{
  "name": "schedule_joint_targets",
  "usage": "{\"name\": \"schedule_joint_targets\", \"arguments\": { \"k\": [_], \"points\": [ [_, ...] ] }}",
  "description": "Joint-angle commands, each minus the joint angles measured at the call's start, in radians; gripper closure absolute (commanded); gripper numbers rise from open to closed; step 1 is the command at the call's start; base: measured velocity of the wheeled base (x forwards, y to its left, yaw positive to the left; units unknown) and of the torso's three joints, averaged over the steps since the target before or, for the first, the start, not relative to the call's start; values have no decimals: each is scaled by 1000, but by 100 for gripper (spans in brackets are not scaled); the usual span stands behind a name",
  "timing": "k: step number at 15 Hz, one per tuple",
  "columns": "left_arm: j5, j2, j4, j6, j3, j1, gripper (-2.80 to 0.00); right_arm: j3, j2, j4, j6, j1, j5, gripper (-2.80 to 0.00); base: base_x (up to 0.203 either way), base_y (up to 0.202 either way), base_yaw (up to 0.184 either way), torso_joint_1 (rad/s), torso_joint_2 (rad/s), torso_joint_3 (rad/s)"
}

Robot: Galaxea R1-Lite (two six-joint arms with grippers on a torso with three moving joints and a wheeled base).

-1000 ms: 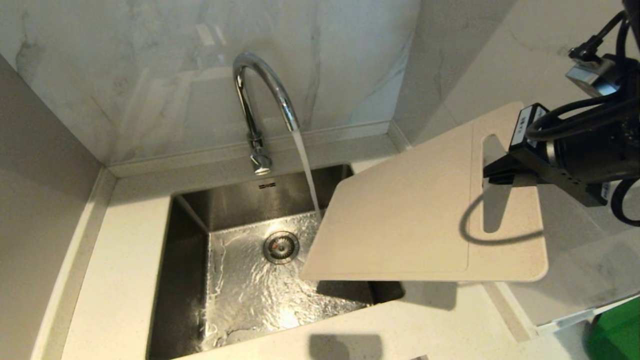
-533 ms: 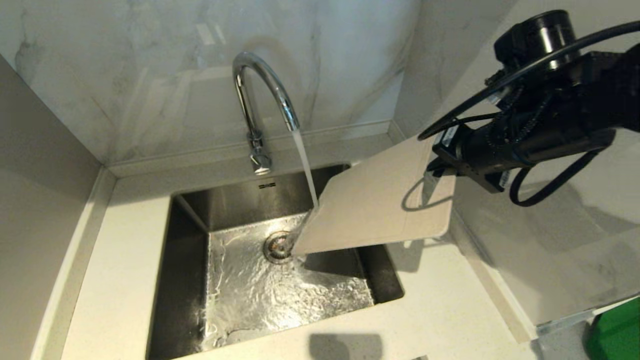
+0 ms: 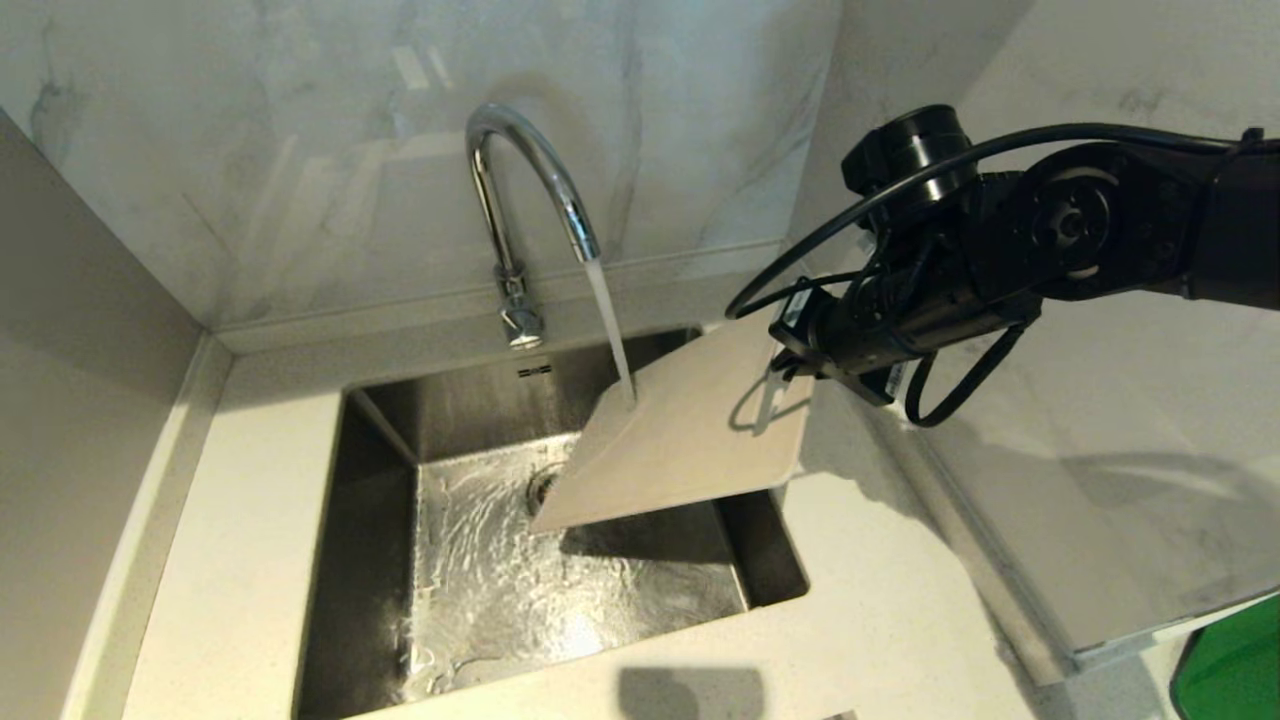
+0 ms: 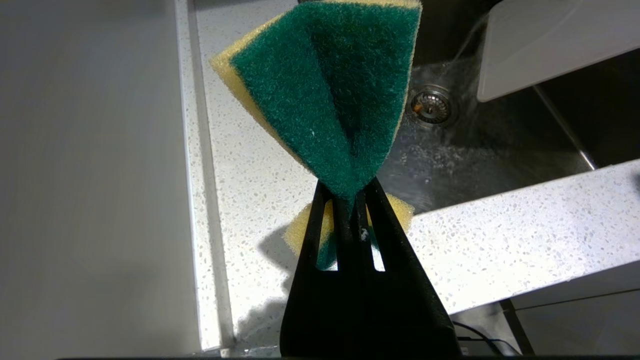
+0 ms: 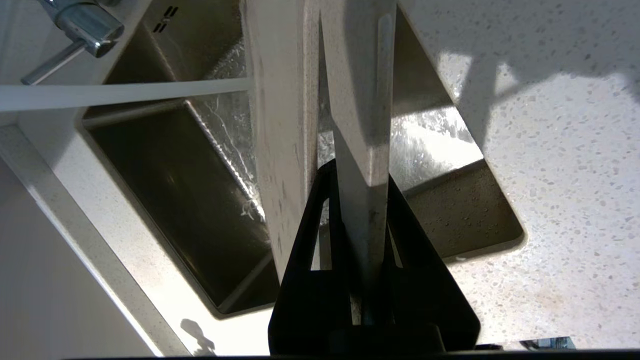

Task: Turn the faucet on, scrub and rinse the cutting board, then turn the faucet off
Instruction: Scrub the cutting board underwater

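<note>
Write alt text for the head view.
The right gripper holds the cutting board tilted over the sink, water from the running faucet striking its upper face.

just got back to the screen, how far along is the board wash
Done: the faucet is running. In hand: the right gripper holds the cutting board tilted over the sink, water hitting its upper face. The left gripper pinches the sponge beside the sink, off the board. Left: scrubbing, rinsing off, shutting the faucet.

Cutting board (image 3: 680, 440) now under stream
</note>
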Motion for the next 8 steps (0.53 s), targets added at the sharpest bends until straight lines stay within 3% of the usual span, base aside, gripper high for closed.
{"name": "schedule_joint_targets", "arguments": {
  "k": [1, 5, 8],
  "points": [
    [0, 1, 7, -2, -3, 0, 0, 1, 10, 6, 3, 0, 0, 0, 0, 0, 0, 0, 0, 0],
    [-1, 1, 50, 6, -21, 0, 0, 0, -66, 55, -6, 0, -4, 0, 0, 0, 0, 0, 0, 0],
    [6, 4, 161, 16, -79, 0, 0, 1, -175, 183, -10, 0, -4, 0, 0, 0, 0, 0, 0, 0]
  ]
}}
